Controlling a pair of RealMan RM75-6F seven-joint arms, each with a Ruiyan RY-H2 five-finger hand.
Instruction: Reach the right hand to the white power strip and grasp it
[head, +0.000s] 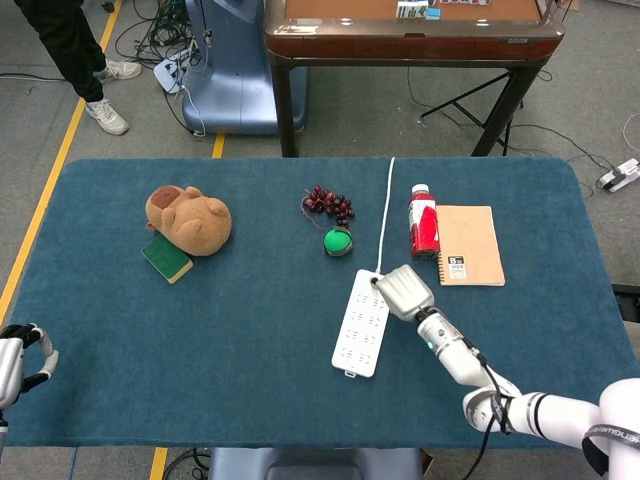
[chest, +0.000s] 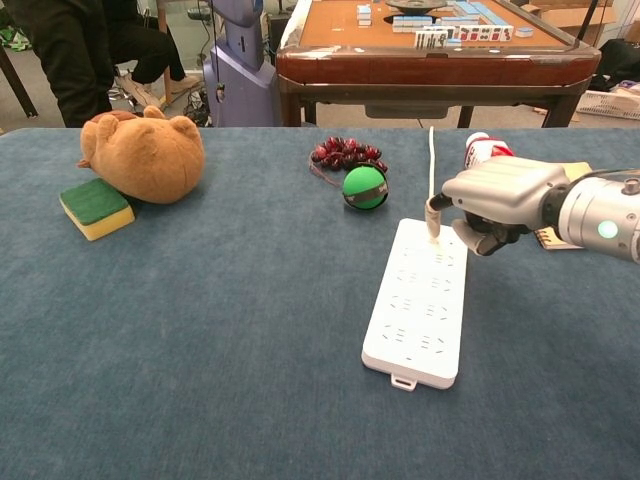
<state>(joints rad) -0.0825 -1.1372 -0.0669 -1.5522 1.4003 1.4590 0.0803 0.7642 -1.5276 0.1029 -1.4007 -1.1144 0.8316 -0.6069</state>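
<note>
The white power strip (head: 362, 320) (chest: 420, 300) lies flat on the blue table, its white cable (head: 386, 210) running off toward the far edge. My right hand (head: 403, 290) (chest: 495, 195) is at the strip's far right corner, by the cable end. One fingertip (chest: 433, 226) touches the strip's top face, while the other fingers curl beside its right edge with nothing enclosed. My left hand (head: 20, 355) stays at the table's near left corner, fingers apart and holding nothing; only the head view shows it.
A green ball (head: 338, 241) and dark grapes (head: 328, 203) lie just beyond the strip. A red bottle (head: 423, 222) and a brown notebook (head: 470, 245) sit beyond the hand. A plush bear (head: 190, 218) on a green sponge (head: 167, 258) is at the far left.
</note>
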